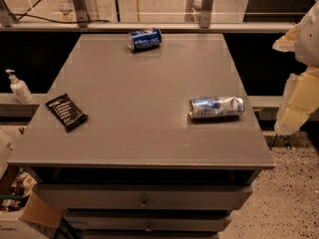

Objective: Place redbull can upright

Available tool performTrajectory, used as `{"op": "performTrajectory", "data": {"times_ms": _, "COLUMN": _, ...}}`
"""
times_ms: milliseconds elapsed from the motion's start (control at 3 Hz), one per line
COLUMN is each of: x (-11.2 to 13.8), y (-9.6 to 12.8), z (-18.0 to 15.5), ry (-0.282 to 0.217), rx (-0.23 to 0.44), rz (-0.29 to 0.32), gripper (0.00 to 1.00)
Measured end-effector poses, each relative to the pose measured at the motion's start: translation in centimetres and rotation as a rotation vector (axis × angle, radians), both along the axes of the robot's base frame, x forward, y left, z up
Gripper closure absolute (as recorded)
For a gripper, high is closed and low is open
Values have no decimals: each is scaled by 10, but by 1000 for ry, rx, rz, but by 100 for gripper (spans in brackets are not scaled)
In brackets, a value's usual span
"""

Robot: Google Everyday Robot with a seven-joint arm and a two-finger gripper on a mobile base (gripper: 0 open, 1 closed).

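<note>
Arm (310, 34): white segment at the right edge of the view, upper corner, partly cut off.
Gripper (295, 103): cream-coloured, hanging below the arm at the right edge.
Pose: apparently pointing downward; outline is indistinct.

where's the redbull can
The redbull can lies on its side near the table's right edge; the gripper sits just off that edge, to its right.

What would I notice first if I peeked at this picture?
First the dented silver-and-blue redbull can, lying on its side near the right edge of the grey table. Next a dark blue soda can, also tipped over at the far edge, and a black packet on the left. The robot's gripper hangs beyond the table's right side, away from both cans.
</note>
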State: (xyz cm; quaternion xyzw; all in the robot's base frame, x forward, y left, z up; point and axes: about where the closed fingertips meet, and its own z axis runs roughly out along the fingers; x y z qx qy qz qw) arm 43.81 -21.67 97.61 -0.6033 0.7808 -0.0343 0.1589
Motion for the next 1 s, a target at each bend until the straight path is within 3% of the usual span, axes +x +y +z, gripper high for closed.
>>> {"op": "performTrajectory", "data": {"times_ms": 333, "x": 0, "y": 0, "z": 0, "ry": 0, "rx": 0, "rz": 0, "gripper": 0}}
{"op": "performTrajectory", "data": {"times_ms": 1000, "x": 25, "y": 28, "z": -15, "ry": -26, "rx": -14, "rz": 104, "gripper": 0}}
